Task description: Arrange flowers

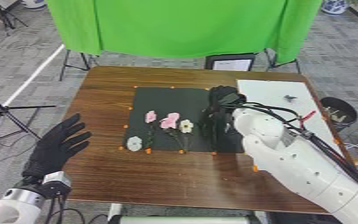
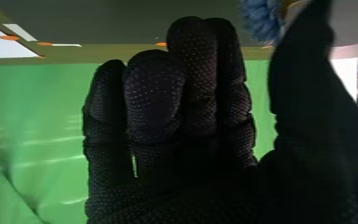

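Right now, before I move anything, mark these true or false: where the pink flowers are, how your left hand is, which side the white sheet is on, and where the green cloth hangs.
The pink flowers are on the dark mat. True.
The left hand is a closed fist. False: its fingers are straight.
The white sheet is left of the mat. False: it is to the right.
The green cloth hangs beyond the table. True.
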Action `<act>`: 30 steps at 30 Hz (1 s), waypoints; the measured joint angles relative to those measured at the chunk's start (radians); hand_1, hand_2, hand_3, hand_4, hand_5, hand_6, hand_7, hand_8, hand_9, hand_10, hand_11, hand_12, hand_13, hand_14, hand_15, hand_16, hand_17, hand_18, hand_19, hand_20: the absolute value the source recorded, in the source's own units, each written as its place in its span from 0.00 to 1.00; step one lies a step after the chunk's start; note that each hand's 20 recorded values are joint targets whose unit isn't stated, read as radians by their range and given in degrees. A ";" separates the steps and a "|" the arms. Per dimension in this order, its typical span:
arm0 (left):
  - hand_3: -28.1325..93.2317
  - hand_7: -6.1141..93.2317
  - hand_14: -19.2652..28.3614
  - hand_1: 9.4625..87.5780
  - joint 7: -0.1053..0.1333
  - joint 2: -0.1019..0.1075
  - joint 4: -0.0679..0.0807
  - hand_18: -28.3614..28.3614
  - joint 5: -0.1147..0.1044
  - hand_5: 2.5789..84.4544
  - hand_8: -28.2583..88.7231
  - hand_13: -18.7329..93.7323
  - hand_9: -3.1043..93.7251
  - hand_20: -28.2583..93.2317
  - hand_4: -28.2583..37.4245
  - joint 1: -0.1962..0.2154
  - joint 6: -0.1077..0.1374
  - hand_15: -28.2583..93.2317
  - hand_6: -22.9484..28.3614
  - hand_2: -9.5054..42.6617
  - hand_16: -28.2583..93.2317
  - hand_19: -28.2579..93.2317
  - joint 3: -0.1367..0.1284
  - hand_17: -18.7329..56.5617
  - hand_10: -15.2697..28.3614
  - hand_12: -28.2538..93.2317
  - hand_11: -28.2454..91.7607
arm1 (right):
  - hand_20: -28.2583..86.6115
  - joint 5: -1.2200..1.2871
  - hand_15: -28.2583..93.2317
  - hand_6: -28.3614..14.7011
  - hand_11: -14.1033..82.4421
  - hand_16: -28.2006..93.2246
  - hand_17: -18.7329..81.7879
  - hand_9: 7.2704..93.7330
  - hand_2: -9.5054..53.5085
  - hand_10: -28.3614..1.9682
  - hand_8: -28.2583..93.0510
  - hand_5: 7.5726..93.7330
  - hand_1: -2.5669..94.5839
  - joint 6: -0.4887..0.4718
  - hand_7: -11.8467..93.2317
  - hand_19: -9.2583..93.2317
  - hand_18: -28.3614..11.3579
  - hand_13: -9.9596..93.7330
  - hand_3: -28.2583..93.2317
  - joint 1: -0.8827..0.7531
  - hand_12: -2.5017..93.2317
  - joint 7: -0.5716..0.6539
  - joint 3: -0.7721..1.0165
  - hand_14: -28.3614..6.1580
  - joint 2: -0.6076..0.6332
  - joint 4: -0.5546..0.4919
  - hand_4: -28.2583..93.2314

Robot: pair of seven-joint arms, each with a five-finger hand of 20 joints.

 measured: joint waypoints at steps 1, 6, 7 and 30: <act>0.82 0.25 0.75 0.20 0.000 0.000 0.000 0.88 0.000 0.30 0.15 0.33 0.28 0.31 0.00 0.000 0.000 0.51 0.53 0.16 0.22 0.57 0.000 0.12 0.63 0.37 0.40 | 0.62 0.014 0.78 0.73 0.55 0.49 0.44 0.78 0.00 0.65 0.07 0.67 0.26 -0.004 0.52 0.78 0.28 0.76 0.94 -0.004 0.33 -0.001 0.010 0.68 0.000 -0.004 0.00; 0.82 0.25 0.75 0.20 0.000 0.000 0.000 0.88 0.000 0.30 0.15 0.33 0.28 0.31 0.00 0.001 0.000 0.51 0.53 0.16 0.22 0.57 -0.001 0.12 0.63 0.37 0.40 | 0.62 0.138 0.78 0.70 0.54 0.49 0.43 0.76 0.00 0.62 0.08 0.67 0.21 -0.045 0.49 0.77 0.23 0.74 0.93 -0.025 0.32 0.002 0.073 0.63 0.006 -0.044 0.00; 0.82 0.25 0.75 0.20 0.000 -0.001 0.000 0.88 0.000 0.30 0.15 0.33 0.28 0.31 0.00 0.001 0.000 0.51 0.53 0.16 0.22 0.57 -0.001 0.12 0.63 0.37 0.40 | 0.62 0.161 0.78 0.69 0.54 0.49 0.43 0.76 0.00 0.62 0.08 0.66 0.20 -0.056 0.48 0.76 0.23 0.74 0.93 -0.028 0.32 0.004 0.085 0.62 0.009 -0.057 0.00; 0.82 0.25 0.75 0.20 0.001 -0.002 -0.001 0.88 0.000 0.30 0.15 0.33 0.28 0.31 0.00 0.005 0.000 0.51 0.53 0.16 0.22 0.57 -0.002 0.12 0.63 0.37 0.40 | 0.64 0.157 0.87 0.69 0.72 0.50 0.43 0.68 0.00 0.59 0.25 0.61 0.31 -0.027 0.65 0.79 0.26 0.70 0.92 -0.024 0.42 0.012 0.076 0.60 0.031 -0.075 0.00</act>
